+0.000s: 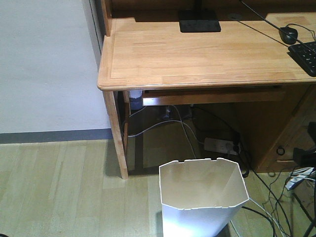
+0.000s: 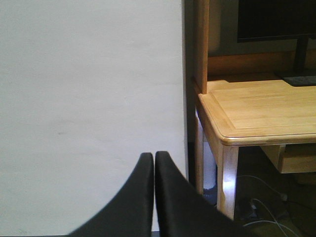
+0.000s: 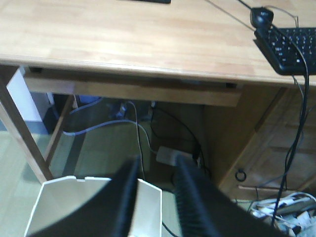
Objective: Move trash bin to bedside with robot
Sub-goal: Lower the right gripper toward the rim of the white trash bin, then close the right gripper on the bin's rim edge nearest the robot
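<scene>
The white trash bin (image 1: pixel 202 190) stands on the wood floor in front of the desk, its notched rim facing up and nothing inside. From the right wrist, the bin (image 3: pixel 54 207) is at the lower left. My right gripper (image 3: pixel 157 163) is open and blurred, well to the right of the bin. Neither finger touches the bin. My left gripper (image 2: pixel 154 155) is shut on nothing and points at a bare white wall (image 2: pixel 89 98). The bedside is out of view.
The light wooden desk (image 1: pixel 197 54) rises directly behind the bin, its leg (image 1: pixel 118 133) to the bin's left. On it are a keyboard (image 1: pixel 307 54), a mouse (image 1: pixel 288 34) and a monitor foot (image 1: pixel 199 22). A power strip (image 1: pixel 219 144) and tangled cables (image 1: pixel 296 180) lie under and right of the desk.
</scene>
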`<state>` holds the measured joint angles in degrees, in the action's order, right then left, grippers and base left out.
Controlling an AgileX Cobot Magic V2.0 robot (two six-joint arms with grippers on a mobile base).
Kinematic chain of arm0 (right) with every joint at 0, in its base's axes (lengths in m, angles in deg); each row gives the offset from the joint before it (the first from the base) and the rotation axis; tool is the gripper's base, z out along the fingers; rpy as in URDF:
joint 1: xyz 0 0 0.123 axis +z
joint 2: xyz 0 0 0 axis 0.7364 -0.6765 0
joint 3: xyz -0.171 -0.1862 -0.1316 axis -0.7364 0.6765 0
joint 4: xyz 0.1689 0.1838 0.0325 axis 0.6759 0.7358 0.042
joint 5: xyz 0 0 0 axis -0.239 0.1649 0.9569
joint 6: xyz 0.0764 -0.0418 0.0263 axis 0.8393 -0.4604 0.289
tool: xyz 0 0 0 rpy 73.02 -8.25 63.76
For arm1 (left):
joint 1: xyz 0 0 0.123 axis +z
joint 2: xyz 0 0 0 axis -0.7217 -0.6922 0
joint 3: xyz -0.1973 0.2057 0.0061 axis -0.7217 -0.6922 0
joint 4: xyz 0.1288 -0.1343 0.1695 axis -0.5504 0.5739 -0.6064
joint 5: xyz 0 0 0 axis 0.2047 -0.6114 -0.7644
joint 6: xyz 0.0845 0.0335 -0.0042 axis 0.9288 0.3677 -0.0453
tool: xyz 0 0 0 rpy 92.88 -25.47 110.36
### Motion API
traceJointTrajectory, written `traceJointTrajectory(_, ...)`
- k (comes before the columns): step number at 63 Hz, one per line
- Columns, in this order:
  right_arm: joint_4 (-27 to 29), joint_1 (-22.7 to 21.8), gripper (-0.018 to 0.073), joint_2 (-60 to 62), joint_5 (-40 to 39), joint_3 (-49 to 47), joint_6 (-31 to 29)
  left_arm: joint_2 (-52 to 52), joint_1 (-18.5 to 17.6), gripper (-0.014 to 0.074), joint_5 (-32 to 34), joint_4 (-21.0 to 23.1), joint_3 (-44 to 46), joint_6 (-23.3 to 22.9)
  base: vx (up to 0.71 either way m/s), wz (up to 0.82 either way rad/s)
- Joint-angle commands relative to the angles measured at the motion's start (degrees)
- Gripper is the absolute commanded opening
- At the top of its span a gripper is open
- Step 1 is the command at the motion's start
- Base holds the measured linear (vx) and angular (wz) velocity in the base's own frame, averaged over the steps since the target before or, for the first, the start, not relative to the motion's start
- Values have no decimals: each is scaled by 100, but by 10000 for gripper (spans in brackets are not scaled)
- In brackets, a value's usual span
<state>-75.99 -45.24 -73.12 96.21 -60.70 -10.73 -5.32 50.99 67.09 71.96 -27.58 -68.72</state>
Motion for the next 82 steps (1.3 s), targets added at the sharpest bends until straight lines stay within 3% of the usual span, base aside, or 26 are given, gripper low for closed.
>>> traceJointTrajectory(1,-121,-14,346,-84,-325,-213,-10,31,-33,-6,419,12,138,-25,0,0)
traceJointTrajectory(8,-143,-14,465,-84,-403,-213,-10,31,-33,-6,419,12,138,-25,0,0)
traceJointTrajectory(16,-160,-14,524,-84,-449,-213,-10,31,-33,-6,419,12,138,-25,0,0)
traceJointTrajectory(38,-52,-14,522,-155,-447,-298,42,31,-33,-6,419,12,138,-25,0,0)
traceJointTrajectory(68,-58,-14,522,-2434,223,-1539,42,31,-33,-6,419,12,138,-25,0,0)
traceJointTrajectory(82,203,-569,522,-3657,464,-2005,-222,31,-33,-6,419,12,138,-25,0,0)
